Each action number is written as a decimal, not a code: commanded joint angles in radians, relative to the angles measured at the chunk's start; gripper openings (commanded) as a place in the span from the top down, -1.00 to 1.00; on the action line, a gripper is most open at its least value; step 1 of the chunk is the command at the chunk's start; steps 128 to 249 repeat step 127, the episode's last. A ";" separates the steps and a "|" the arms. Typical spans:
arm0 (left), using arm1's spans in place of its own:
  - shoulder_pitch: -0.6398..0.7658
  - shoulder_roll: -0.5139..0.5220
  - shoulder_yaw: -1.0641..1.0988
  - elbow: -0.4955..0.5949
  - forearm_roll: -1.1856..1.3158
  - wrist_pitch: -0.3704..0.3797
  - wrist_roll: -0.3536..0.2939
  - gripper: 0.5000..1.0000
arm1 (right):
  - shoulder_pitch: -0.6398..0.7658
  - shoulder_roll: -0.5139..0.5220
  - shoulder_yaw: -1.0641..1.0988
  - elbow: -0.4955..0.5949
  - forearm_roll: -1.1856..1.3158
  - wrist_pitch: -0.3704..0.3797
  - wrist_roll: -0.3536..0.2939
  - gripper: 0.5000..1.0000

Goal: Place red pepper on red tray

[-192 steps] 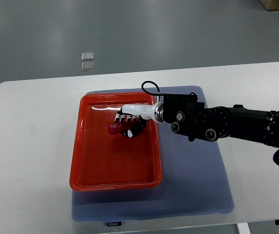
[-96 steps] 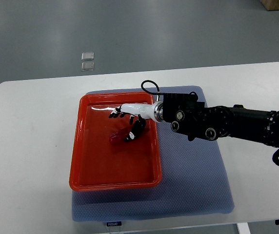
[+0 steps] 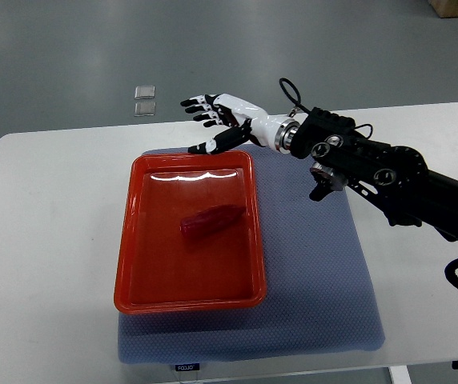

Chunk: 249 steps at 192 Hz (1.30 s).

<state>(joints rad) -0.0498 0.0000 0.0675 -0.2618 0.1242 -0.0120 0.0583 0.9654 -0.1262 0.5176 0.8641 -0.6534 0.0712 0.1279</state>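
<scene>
Red pepper (image 3: 210, 222) lies in red tray (image 3: 133, 240); right hand (image 3: 217, 120) spread, empty.

Only the red pepper (image 3: 210, 221) occupies the red tray (image 3: 133, 240); its remaining floor lies bare.

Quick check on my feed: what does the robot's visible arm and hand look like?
The right arm is black, chunky, with round silver fasteners and a looping black cable near the wrist. A silver ring joins it to a glossy white forearm. The right hand is white-backed with black fingers showing white joints.
</scene>
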 commanded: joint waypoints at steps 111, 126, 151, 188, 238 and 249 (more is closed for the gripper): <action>0.001 0.000 0.000 -0.004 0.000 0.000 0.000 -1.00 | -0.347 0.076 0.599 -0.008 0.566 0.111 0.053 -0.62; -0.001 0.000 0.000 -0.004 0.000 0.000 0.000 -1.00 | -0.353 0.076 0.598 -0.010 0.564 0.122 0.053 -0.65; 0.001 0.000 0.000 -0.004 0.000 0.000 0.000 -1.00 | -0.355 0.076 0.598 -0.010 0.564 0.124 0.053 -0.65; 0.001 0.000 0.000 -0.004 0.000 0.000 0.000 -1.00 | -0.355 0.076 0.598 -0.010 0.564 0.124 0.053 -0.65; 0.001 0.000 0.000 -0.004 0.000 0.000 0.000 -1.00 | -0.355 0.076 0.598 -0.010 0.564 0.124 0.053 -0.65; 0.001 0.000 0.000 -0.004 0.000 0.000 0.000 -1.00 | -0.355 0.076 0.598 -0.010 0.564 0.124 0.053 -0.65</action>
